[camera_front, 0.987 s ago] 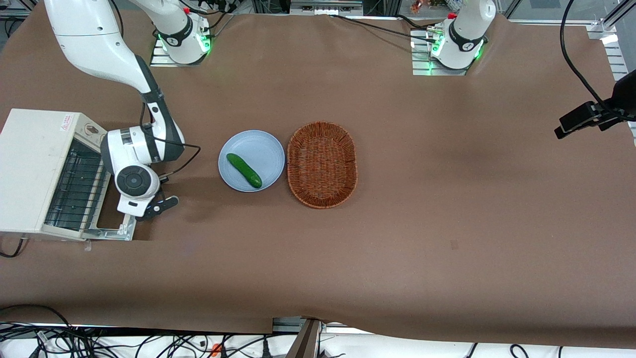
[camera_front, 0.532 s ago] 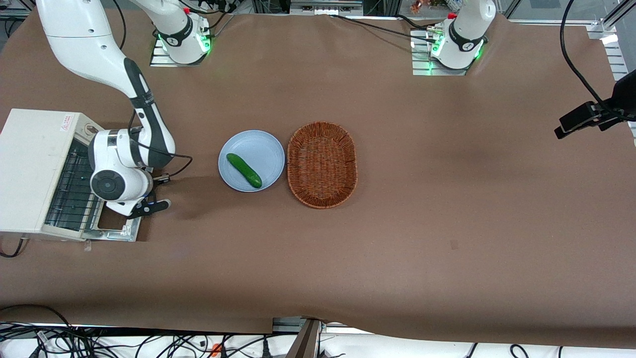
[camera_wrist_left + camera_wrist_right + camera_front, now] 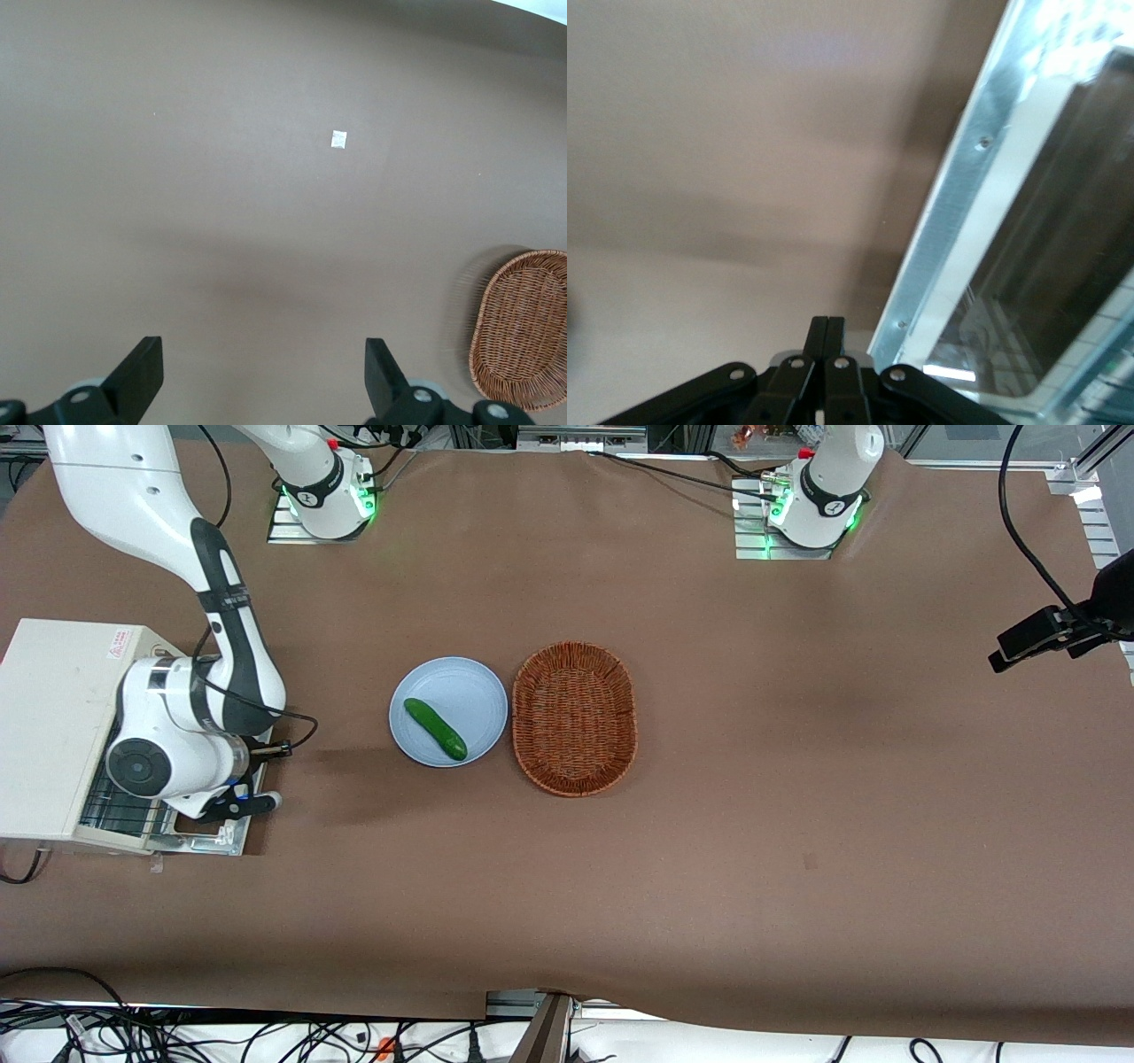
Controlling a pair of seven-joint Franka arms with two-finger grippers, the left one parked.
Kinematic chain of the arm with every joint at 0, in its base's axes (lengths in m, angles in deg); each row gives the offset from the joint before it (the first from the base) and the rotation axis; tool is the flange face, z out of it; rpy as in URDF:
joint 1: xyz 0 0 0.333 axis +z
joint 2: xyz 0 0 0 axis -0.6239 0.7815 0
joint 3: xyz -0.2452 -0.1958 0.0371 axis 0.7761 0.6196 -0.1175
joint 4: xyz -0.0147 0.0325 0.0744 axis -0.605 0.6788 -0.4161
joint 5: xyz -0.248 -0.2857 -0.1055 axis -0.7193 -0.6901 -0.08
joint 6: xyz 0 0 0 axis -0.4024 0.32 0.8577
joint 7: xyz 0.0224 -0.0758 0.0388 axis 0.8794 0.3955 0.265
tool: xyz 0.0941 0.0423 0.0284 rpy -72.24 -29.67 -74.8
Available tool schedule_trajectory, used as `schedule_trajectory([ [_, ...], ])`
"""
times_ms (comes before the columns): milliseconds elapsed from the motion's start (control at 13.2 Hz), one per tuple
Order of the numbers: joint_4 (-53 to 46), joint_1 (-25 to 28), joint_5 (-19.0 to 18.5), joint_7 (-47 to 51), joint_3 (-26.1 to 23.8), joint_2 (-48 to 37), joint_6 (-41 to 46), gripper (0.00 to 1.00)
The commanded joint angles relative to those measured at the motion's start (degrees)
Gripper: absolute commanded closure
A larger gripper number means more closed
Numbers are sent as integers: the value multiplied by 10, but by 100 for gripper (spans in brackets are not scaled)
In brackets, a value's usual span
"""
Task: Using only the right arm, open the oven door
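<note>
The cream-white toaster oven (image 3: 53,726) stands at the working arm's end of the table. Its oven door (image 3: 211,840) lies folded down flat on the table in front of it, and the wire rack inside (image 3: 106,806) shows. My right arm's wrist (image 3: 168,748) hangs over the door and the oven mouth. The gripper (image 3: 235,804) sits low over the door's frame. In the right wrist view the gripper (image 3: 828,332) is shut and holds nothing, beside the door's silver frame (image 3: 948,221) and dark glass (image 3: 1050,230).
A pale blue plate (image 3: 469,682) with a green cucumber (image 3: 435,728) lies mid-table, beside an oval wicker basket (image 3: 574,717), which also shows in the left wrist view (image 3: 523,328). A black gripper reaches in at the parked arm's end.
My right arm's wrist has moved sideways toward the oven, from above the door's outer edge to over the door and oven mouth. The door lies flat as before.
</note>
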Motion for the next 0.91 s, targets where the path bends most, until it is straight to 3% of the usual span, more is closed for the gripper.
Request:
schedule_trajectory([
  [0,1,-6,11,1,-4,-49,16,37],
  [76,-1,-6,11,-5,-3,-60,23,0],
  [532,-165,-18,6,-6,-1,-72,223,0],
  [835,-163,-17,27,4,11,-144,236,0],
])
